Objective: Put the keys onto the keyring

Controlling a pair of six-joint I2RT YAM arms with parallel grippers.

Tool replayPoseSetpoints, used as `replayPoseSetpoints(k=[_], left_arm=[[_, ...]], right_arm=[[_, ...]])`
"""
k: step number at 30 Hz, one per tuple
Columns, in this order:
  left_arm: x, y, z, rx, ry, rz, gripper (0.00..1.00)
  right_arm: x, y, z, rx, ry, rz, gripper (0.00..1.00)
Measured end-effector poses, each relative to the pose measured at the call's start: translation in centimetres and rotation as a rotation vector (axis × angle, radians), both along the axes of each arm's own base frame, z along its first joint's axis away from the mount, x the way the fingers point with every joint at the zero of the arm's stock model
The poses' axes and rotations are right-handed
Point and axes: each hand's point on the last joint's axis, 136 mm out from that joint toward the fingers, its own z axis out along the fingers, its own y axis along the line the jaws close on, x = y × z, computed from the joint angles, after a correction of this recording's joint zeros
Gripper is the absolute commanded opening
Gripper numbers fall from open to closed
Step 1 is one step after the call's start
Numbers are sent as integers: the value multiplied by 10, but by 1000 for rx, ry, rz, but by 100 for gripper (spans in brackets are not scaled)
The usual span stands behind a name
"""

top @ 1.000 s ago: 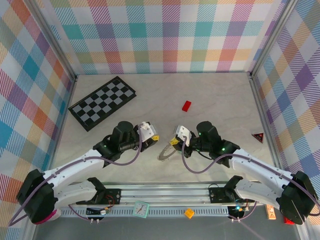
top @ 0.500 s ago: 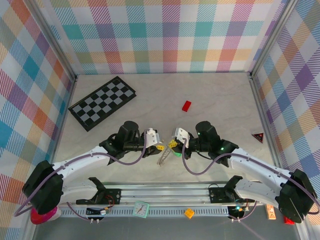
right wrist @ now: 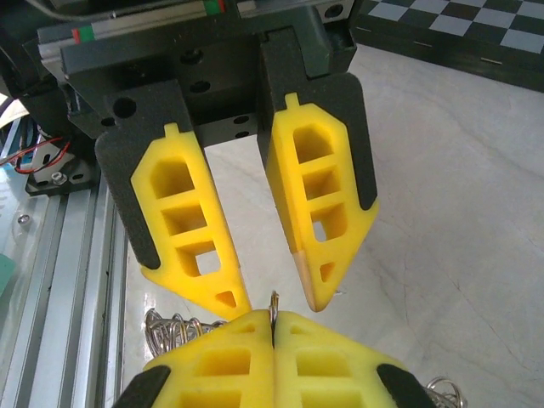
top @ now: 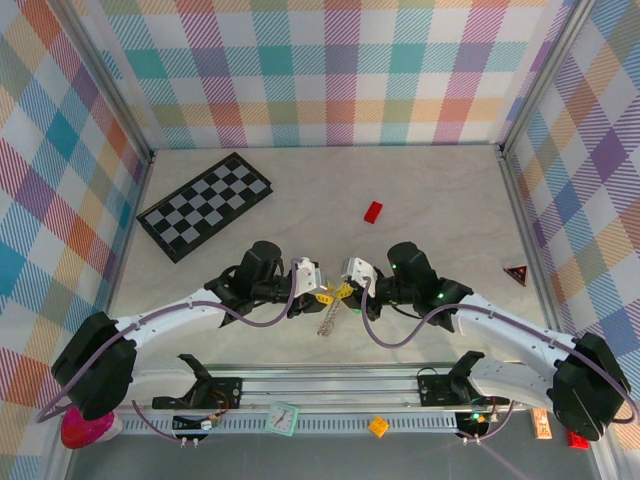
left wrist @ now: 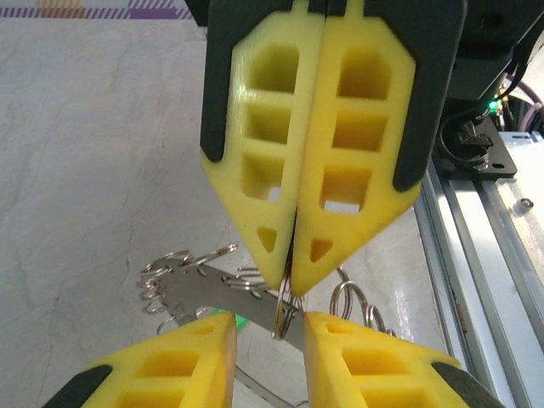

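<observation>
My right gripper (right wrist: 274, 333) is shut on one thin ring of the keyring (right wrist: 274, 304), and the ring's edge pokes up between its yellow fingertips. The rest of the keyring (top: 327, 320), a silvery chain of small rings, hangs down from it towards the table. My left gripper (left wrist: 270, 327) faces it tip to tip, open, with that ring (left wrist: 285, 308) standing in the gap between its fingers and touching neither. The chain's small rings hang on the keyring's flat, curved silver band, with a pale green bit (left wrist: 245, 321) behind it. In the top view the two grippers, left (top: 322, 293) and right (top: 344, 290), meet at the table's near middle.
A black-and-grey chequerboard (top: 205, 205) lies at the back left. A small red block (top: 373, 211) sits behind the grippers. A dark red triangle (top: 516, 274) rests by the right wall. The metal rail (top: 330, 385) runs along the near edge.
My left gripper has moved right, up to the right gripper, and its fingers have narrowed around the held ring. The right gripper has stayed shut, shifting slightly left; the chain now hangs straighter.
</observation>
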Motion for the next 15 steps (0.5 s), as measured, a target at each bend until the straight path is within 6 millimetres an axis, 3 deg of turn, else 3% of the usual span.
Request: replayPoseSetpoints(k=[8, 9, 11, 15], left_arm=[[-3, -2, 0, -7, 27, -18, 1], [-3, -2, -1, -7, 27, -18, 0], [-3, -2, 0, -6, 19, -19, 0], [2, 0, -1, 11, 2, 6, 0]], right_arm=[[0, 1, -2, 0, 6, 6, 0], [0, 1, -2, -1, 6, 5, 7], [2, 0, -1, -2, -2, -6, 37], [15, -10, 20, 17, -95, -107, 56]])
